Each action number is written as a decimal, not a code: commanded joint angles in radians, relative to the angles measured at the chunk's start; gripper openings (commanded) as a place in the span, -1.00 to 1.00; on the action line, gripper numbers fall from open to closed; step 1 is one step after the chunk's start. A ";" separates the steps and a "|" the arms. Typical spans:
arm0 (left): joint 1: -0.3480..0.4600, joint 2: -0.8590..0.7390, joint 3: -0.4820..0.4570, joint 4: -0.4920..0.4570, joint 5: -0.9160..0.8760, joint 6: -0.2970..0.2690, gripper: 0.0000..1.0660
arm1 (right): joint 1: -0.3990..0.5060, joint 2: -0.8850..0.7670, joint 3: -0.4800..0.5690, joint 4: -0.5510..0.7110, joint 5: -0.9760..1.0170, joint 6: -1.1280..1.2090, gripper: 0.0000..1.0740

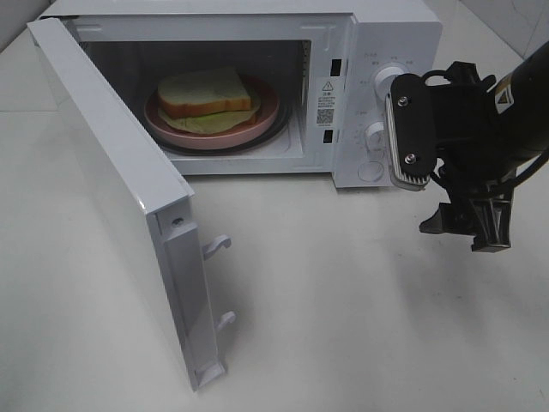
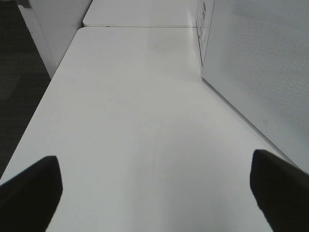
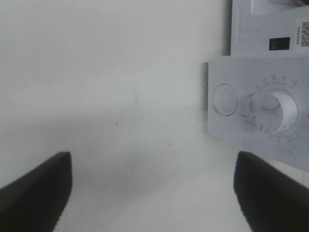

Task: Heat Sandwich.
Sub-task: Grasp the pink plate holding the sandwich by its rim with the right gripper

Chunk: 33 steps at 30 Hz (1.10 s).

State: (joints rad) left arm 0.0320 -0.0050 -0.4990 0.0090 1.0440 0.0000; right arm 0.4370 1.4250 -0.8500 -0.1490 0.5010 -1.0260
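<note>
Overhead view: a white microwave (image 1: 390, 30) stands across the upper part of the frame on a white table (image 1: 343, 309), its door (image 1: 103, 172) swung fully open toward the lower left. Inside the cavity, upper centre of the frame, the sandwich (image 1: 206, 90) lies flat on a round pink plate (image 1: 271, 110); pale bread is on top and yellowish-green filling shows at its front edge. The sandwich is narrower than the plate and touches no gripper.

At the right edge of the frame, the right gripper (image 1: 467, 230) hangs in front of the microwave's control panel, level with the lower knob (image 1: 375, 133) and well apart from the open cavity. Whether it touches the panel cannot be told. The right wrist view shows its two dark fingers (image 3: 36, 193) spread wide with only bare table between them; a dial (image 3: 271, 110) and a round button (image 3: 225, 99) lie just beyond.

The left gripper (image 2: 154, 166) appears in the left wrist view alone. Its fingers (image 2: 31, 193) are likewise spread wide over bare table, pinching nothing, with the open door's face alongside
</note>
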 commanded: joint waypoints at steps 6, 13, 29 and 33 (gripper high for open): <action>0.002 -0.025 0.003 0.002 -0.009 0.000 0.87 | -0.004 -0.013 -0.004 -0.006 0.012 -0.015 0.79; 0.002 -0.025 0.003 0.002 -0.009 0.000 0.87 | 0.012 -0.013 -0.010 -0.010 0.016 -0.015 0.77; 0.002 -0.025 0.003 0.002 -0.009 0.000 0.87 | 0.149 0.158 -0.224 -0.064 0.048 -0.003 0.71; 0.002 -0.025 0.003 0.002 -0.009 0.000 0.87 | 0.174 0.222 -0.296 -0.073 0.047 -0.003 0.70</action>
State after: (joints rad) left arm 0.0320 -0.0050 -0.4990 0.0090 1.0440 0.0000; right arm 0.6000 1.6240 -1.1180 -0.2140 0.5450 -1.0250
